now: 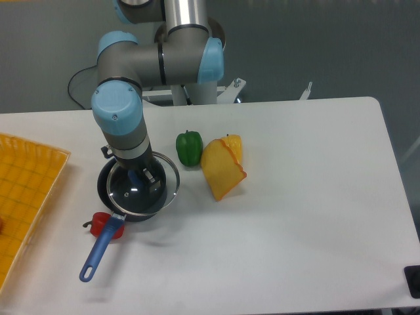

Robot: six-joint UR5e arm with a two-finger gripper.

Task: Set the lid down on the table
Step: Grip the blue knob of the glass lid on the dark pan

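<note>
The lid (157,197), clear glass with a silver rim, hangs slightly tilted just above the dark pot (105,190) and is shifted a little to the pot's right. My gripper (140,175) reaches straight down onto the lid's centre and is shut on the blue knob (134,176). The arm's wrist hides the far part of the lid. The white table (295,216) stretches out to the right and front of the pot.
The pot's blue handle (100,252) points to the front left, with a red pepper (100,223) beside it. A green pepper (189,147) and a yellow cheese wedge (222,170) lie right of the pot. A yellow tray (23,190) lies at the left edge.
</note>
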